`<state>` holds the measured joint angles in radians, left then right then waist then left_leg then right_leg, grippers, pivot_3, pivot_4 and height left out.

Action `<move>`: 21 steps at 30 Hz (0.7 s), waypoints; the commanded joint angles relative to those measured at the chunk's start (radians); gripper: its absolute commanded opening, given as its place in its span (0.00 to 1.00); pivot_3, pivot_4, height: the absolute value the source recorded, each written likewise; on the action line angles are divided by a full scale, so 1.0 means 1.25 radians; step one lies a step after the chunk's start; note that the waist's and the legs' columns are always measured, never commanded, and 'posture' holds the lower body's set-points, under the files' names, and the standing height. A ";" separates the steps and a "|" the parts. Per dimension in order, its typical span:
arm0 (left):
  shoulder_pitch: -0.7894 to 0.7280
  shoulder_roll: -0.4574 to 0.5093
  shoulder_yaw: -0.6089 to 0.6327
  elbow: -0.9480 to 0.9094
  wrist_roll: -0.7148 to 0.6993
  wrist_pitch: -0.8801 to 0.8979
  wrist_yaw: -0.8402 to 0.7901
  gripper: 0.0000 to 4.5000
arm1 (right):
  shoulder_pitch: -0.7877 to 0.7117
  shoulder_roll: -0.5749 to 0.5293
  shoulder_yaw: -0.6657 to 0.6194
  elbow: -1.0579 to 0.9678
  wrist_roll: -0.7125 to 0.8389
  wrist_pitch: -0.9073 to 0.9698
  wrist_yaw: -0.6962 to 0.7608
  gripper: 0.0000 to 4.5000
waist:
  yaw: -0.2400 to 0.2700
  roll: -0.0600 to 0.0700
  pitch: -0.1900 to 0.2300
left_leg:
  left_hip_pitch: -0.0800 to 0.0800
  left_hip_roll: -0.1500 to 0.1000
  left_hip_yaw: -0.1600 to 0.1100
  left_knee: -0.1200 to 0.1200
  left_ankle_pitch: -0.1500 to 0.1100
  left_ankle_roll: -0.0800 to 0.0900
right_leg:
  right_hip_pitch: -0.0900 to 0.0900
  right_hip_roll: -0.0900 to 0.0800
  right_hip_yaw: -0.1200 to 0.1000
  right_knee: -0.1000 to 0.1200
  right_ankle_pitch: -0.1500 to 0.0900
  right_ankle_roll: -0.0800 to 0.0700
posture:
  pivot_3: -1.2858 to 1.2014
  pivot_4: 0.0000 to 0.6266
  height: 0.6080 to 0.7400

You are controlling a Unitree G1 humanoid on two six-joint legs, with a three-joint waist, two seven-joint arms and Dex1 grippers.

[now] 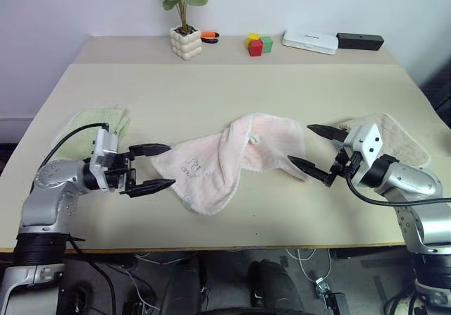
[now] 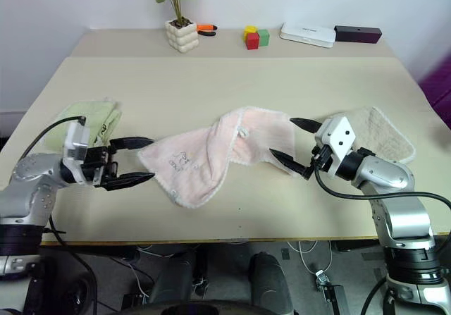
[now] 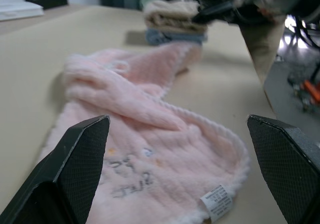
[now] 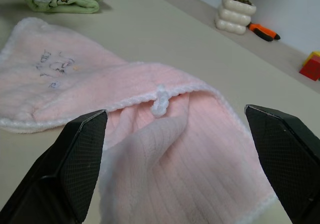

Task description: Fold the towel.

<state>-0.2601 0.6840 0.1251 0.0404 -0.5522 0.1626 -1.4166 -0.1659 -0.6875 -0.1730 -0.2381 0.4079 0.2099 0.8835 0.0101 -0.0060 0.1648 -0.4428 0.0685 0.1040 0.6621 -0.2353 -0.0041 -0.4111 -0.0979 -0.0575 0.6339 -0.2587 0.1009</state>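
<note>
Between the wide-apart left gripper [image 1: 160,167] and right gripper [image 1: 311,146] lies the crumpled towel [image 1: 232,156], untouched.

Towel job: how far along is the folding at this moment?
Nothing looks folded yet: the pink towel lies twisted and rumpled in the middle of the table. In hand: the left gripper and the right gripper are both open, one at each end of the towel, neither holding it. Left to do: grasp the ends, spread it flat and make the fold.
</note>
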 commanded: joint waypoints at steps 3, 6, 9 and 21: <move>0.013 -0.007 -0.047 -0.074 0.021 -0.022 0.001 1.00 | -0.032 0.001 -0.001 -0.020 0.002 -0.007 -0.009 1.00 | 0.001 0.000 0.000 | 0.000 0.000 0.000 0.000 0.000 0.000 | 0.000 0.000 0.000 0.000 0.000 0.000 | 0.52 0.24 0.96; -0.008 -0.006 -0.091 -0.090 0.015 -0.006 -0.031 1.00 | -0.029 0.006 0.000 -0.034 0.003 -0.004 -0.021 1.00 | 0.002 0.000 0.000 | 0.000 0.000 0.000 0.000 0.000 0.000 | 0.000 0.000 0.000 0.000 0.000 0.000 | 0.52 0.24 0.96; -0.026 0.005 -0.131 -0.089 0.035 -0.029 -0.077 1.00 | -0.026 0.012 0.006 -0.044 -0.003 -0.006 -0.035 1.00 | 0.002 0.000 0.000 | 0.000 0.000 0.000 0.000 0.000 0.000 | 0.000 0.000 0.000 0.000 0.000 0.000 | 0.52 0.24 0.96; -0.035 -0.003 -0.249 -0.008 0.243 -0.234 -0.057 1.00 | -0.100 0.109 0.090 -0.053 -0.027 -0.026 -0.092 1.00 | 0.002 0.000 0.000 | 0.000 0.000 0.000 0.000 0.000 0.000 | 0.000 0.000 0.000 0.000 0.000 0.000 | 0.52 0.24 0.96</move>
<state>-0.3068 0.6909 -0.1711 0.0347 -0.2839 -0.1058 -1.5219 -0.2736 -0.5651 -0.0689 -0.2692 0.3743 0.1965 0.7842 0.0127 -0.0055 0.1646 -0.4433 0.0683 0.1037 0.6625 -0.2353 -0.0040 -0.4113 -0.0979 -0.0575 0.6338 -0.2591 0.1003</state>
